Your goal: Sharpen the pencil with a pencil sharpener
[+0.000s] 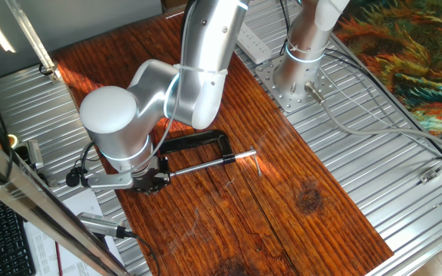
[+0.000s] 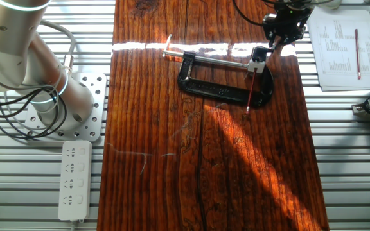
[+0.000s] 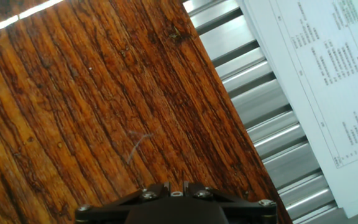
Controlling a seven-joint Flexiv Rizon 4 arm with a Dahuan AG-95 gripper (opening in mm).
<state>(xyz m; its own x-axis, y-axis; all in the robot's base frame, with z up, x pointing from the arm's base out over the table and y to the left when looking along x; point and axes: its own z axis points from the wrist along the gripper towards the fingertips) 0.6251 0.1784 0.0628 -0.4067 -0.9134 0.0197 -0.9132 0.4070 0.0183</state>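
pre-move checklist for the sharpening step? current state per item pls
1. Pencil located: ok. Thin red stick lying across the clamp frame's right end.
2. Pencil sharpener located: ok. Small block at the clamp's right end, at the pencil's upper tip.
3. Pencil seated in the sharpener: ok.
4. Gripper above the work: ok. It sits beyond the sharpener, near the wooden board edge.
5. Finger state: nearly closed. Hand view shows board, metal slats, paper sheet and the gripper fingers.
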